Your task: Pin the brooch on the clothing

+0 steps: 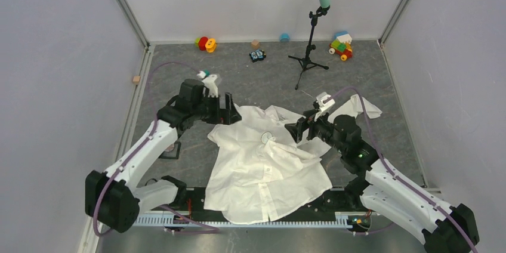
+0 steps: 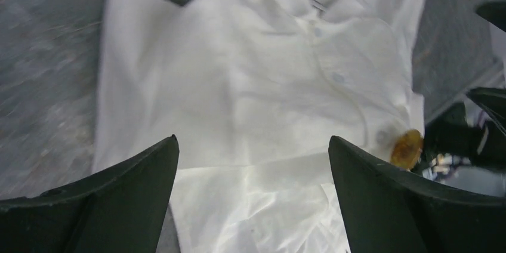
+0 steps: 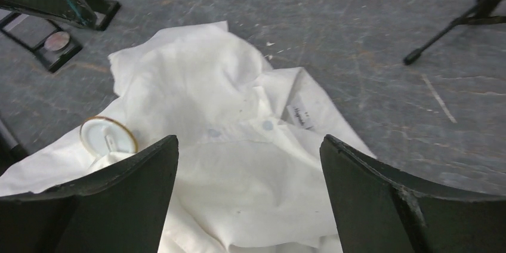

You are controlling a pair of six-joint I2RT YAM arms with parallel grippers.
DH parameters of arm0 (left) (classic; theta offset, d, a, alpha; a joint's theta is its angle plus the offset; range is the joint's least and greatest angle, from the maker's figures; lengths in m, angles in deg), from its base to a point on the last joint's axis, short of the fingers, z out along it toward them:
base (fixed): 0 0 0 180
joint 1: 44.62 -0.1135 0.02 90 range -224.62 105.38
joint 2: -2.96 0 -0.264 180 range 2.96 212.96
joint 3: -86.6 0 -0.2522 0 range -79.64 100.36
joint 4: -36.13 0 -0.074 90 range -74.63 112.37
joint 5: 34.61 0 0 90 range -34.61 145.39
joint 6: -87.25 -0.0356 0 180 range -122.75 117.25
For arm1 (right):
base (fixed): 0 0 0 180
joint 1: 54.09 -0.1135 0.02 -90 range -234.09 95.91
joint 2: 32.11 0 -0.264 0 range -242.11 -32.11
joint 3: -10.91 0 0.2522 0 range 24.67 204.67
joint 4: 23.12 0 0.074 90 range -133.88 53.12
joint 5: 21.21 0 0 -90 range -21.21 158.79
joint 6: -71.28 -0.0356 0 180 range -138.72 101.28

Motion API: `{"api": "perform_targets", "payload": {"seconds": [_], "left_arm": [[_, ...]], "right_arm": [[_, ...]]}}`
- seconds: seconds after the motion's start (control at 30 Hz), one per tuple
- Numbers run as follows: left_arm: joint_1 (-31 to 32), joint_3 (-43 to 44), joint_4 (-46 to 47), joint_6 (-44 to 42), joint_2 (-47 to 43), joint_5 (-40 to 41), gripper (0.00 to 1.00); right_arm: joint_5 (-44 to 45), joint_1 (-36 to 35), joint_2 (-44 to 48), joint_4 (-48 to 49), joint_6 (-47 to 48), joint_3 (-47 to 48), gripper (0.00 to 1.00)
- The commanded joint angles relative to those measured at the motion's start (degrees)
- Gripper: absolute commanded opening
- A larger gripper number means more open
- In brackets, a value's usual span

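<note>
The clothing, a white button-up shirt [image 1: 262, 172], lies crumpled on the grey floor between the arms. The brooch [image 1: 267, 137], a small round disc with a gold rim, rests on the shirt's upper part. In the right wrist view the brooch [image 3: 107, 137] shows a pale face just left of my left finger, and in the left wrist view the brooch [image 2: 407, 147] looks golden at the shirt's right edge. My left gripper [image 2: 253, 139] hangs open over the shirt [image 2: 250, 86], holding nothing. My right gripper [image 3: 249, 138] is open too, over the shirt [image 3: 238, 175] near its collar.
A microphone stand [image 1: 310, 44] rises behind the shirt, with scattered toys [image 1: 341, 46] along the back wall. A small black case [image 3: 54, 44] sits on the floor by the left arm. Grey walls close in both sides.
</note>
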Motion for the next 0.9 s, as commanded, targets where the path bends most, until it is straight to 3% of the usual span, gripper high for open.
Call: {"api": "perform_targets", "payload": {"seconds": [0.0, 0.17, 0.33, 0.57, 0.77, 0.87], "left_arm": [[-6.8, -6.2, 2.7, 15.3, -8.3, 18.2, 1.00], [-12.7, -14.7, -3.1, 23.3, -18.4, 32.0, 1.00], [-17.2, -16.0, -13.9, 29.8, -25.9, 42.5, 1.00], [-19.4, -16.2, -23.6, 36.9, -23.5, 48.9, 1.00], [-20.5, -17.7, -24.6, 38.2, -22.1, 54.8, 0.85], [-21.1, -17.7, -23.3, 37.9, -20.8, 55.4, 0.82]], "right_arm": [[11.1, 0.7, 2.2, -6.9, 3.8, 4.8, 0.95], [8.3, 5.1, 4.4, -9.7, 4.3, 6.2, 0.98], [2.2, 11.8, 4.1, -9.1, 3.4, 6.2, 0.98], [-5.2, 17.2, 4.1, -5.6, 2.3, 3.2, 0.95], [-4.9, 15.9, 7.1, -5.8, 1.6, 2.4, 0.95], [-5.0, 15.7, 7.6, -5.8, 1.4, 1.8, 0.95]]}}
